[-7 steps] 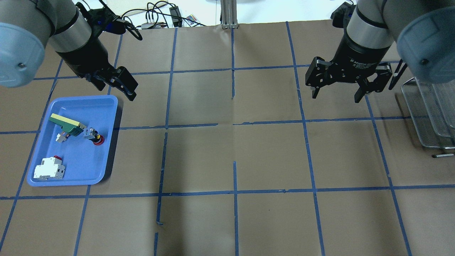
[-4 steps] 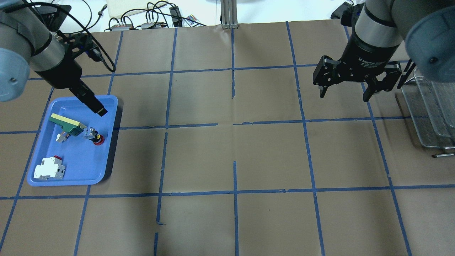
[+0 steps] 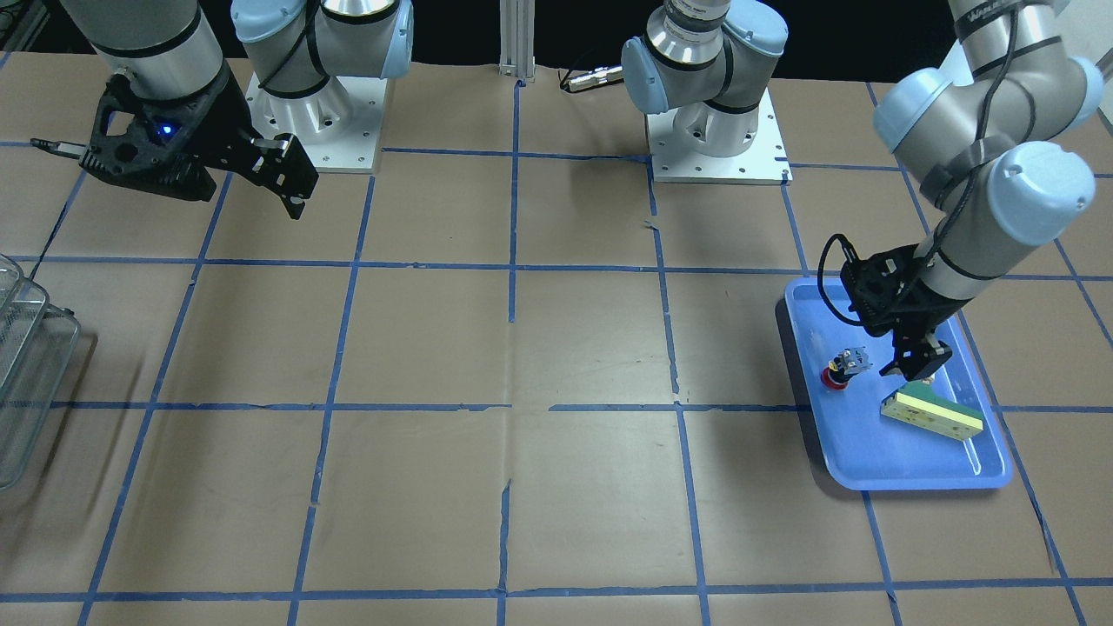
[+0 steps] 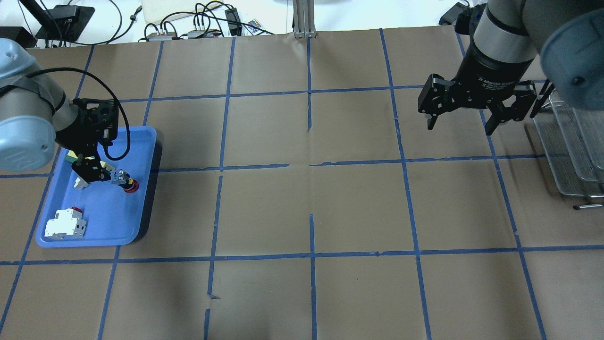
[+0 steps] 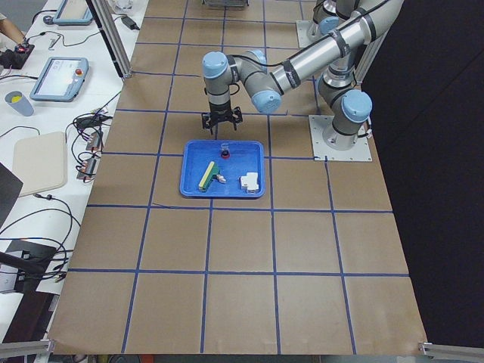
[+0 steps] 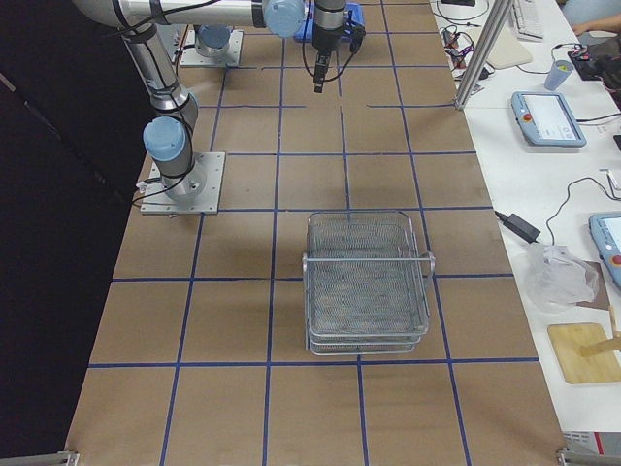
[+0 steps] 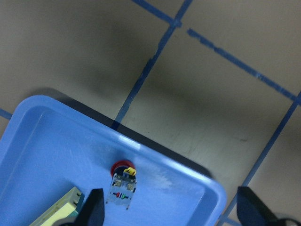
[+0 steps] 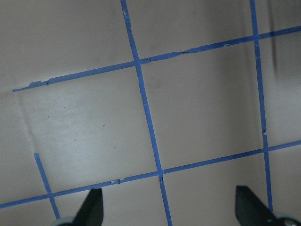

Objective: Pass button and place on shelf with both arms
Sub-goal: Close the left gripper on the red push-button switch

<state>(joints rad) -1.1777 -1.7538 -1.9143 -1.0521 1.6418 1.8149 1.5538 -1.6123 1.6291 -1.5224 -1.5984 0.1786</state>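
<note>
The button (image 4: 127, 182), with its red cap and clear body, lies on its side in the blue tray (image 4: 108, 212). It also shows in the front view (image 3: 839, 372) and in the left wrist view (image 7: 122, 181). My left gripper (image 4: 93, 173) hangs open and empty over the tray, just beside the button, with its fingertips (image 7: 95, 211) wide apart. My right gripper (image 4: 460, 127) is open and empty above the table at the far right. The wire-mesh shelf (image 4: 571, 146) stands just right of it and also shows in the right side view (image 6: 367, 282).
A yellow-green flat block (image 3: 932, 411) lies in the tray next to the button, partly under my left gripper. A white-and-red switch block (image 4: 65, 223) sits at the tray's near end. Cables and devices lie beyond the table's far edge.
My left arm has swung down and back over the tray, so its gripper now hangs beside the button. My right gripper has shifted slightly right, toward the shelf.
</note>
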